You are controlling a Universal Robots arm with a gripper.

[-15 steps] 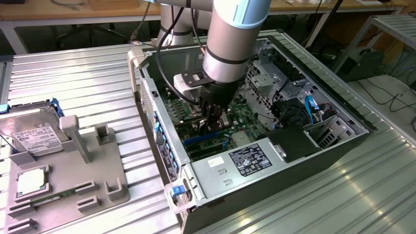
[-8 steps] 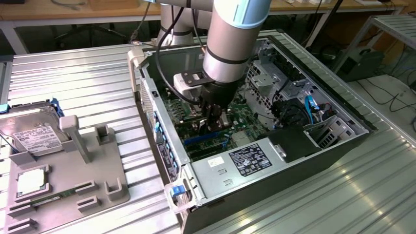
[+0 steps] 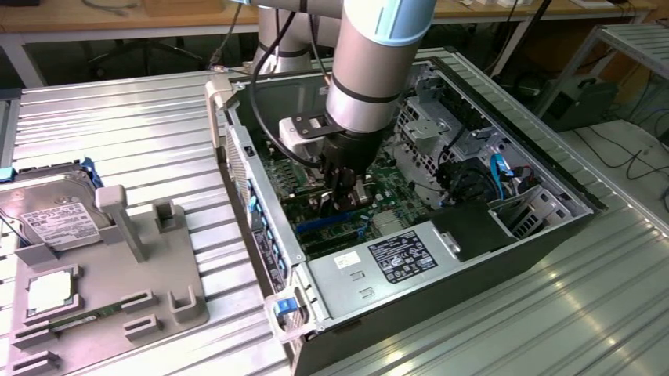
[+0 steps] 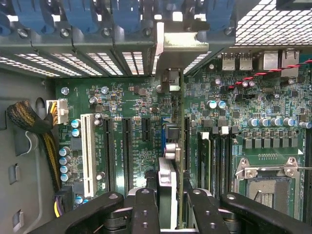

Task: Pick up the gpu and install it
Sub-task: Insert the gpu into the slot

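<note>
Gpu (image 4: 181,126) is gripped edge-on by the claw (image 4: 173,214), which is closed on it inside the open computer case (image 3: 544,168). The motherboard (image 4: 122,102) lies just below the claw. I judge that the installing step is in hand. Whether its edge touches a slot, I cannot tell. Seating it would call for a straight, even push, with the edge kept in line with the slot.
</note>
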